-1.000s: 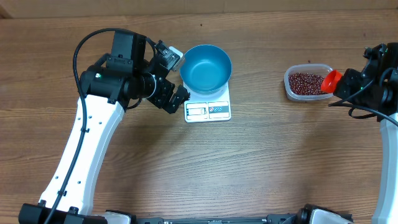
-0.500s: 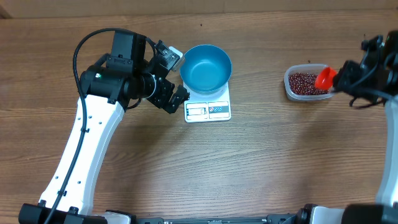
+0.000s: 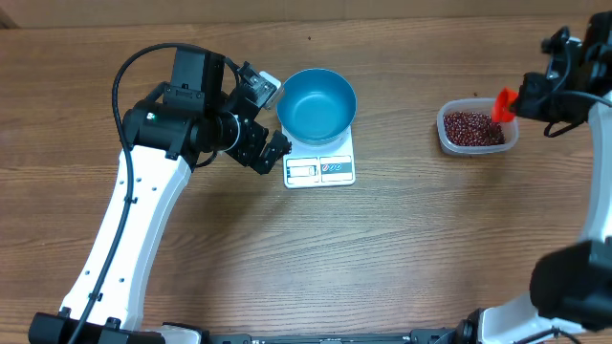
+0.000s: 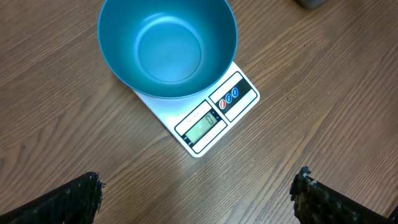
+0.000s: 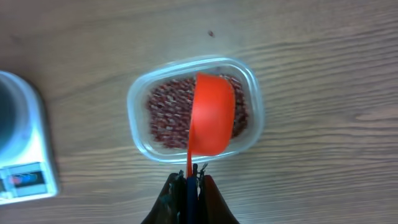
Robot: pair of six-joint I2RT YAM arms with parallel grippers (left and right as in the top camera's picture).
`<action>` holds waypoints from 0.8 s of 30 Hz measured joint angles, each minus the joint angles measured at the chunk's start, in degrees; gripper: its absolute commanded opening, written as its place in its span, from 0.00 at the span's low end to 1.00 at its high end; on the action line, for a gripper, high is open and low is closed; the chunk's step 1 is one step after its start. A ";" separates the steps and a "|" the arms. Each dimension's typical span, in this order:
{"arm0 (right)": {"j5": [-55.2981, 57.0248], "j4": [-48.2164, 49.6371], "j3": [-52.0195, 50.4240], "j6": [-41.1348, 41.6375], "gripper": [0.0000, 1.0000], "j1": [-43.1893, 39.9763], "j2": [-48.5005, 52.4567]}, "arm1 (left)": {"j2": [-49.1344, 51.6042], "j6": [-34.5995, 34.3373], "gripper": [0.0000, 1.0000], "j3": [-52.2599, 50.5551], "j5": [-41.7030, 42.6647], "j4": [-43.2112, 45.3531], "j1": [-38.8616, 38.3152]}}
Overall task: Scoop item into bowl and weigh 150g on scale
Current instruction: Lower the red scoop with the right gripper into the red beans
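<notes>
The little red-brown beans (image 5: 165,115) lie in a clear tub (image 5: 132,106) on the right side of the table (image 3: 430,239). A red scoop (image 5: 211,115) is over them, maybe touching, but that is hard to tell. The right gripper (image 5: 189,182) is squeezed tight on the scoop's handle. Well apart, the blue bowl (image 3: 316,102) sits on the white scale (image 3: 321,170). The left gripper (image 4: 196,199) hangs near it, fingers wide apart.

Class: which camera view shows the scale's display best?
The left wrist view: the scale sits mid-frame, its display close and clear of the bowl. The overhead view shows it small, digits unreadable. The right wrist view catches only a blurred part of the scale at the left edge.
</notes>
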 measured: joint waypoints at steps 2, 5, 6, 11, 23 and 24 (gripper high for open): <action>0.83 -0.04 0.00 -1.79 0.04 0.00 1.86 | 0.00 0.02 1.00 0.00 0.00 0.00 0.00; 1.70 -0.04 0.00 -4.33 0.04 0.00 4.17 | 0.00 0.00 1.00 0.00 0.00 0.00 0.00; 1.84 -0.07 0.00 -5.09 0.04 0.00 4.68 | 0.00 0.00 1.00 0.00 0.00 0.00 0.00; 3.17 0.81 -0.09 -7.02 0.04 0.00 6.84 | 0.00 0.00 1.00 0.00 0.00 0.00 0.00; 1.46 3.48 -2.93 -7.78 0.04 0.00 10.34 | 0.00 0.02 1.00 0.00 0.00 0.00 0.00; 0.74 3.52 -3.15 -7.76 0.04 0.00 10.34 | 0.00 0.02 1.00 0.00 0.00 0.00 0.00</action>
